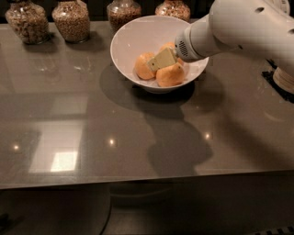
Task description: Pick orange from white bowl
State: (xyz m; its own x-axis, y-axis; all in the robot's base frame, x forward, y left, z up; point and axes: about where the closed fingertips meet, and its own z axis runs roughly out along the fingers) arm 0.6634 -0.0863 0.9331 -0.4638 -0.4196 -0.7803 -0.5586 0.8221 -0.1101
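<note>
The white bowl (131,34) stands on the grey table near the back, right of centre. It holds three oranges: one on the left (141,68), one at the front (171,76) and one at the back, mostly hidden (168,46). My gripper (159,60) reaches in from the right on the white arm (239,27). Its pale yellow tip lies between the left and front oranges and touches or nearly touches them. The arm hides the bowl's right rim.
Four grain-filled glass jars stand along the table's back edge (26,20) (71,19) (123,10) (173,8). A dark and pale object (284,78) sits at the right edge. The glossy grey table (92,137) extends toward the front.
</note>
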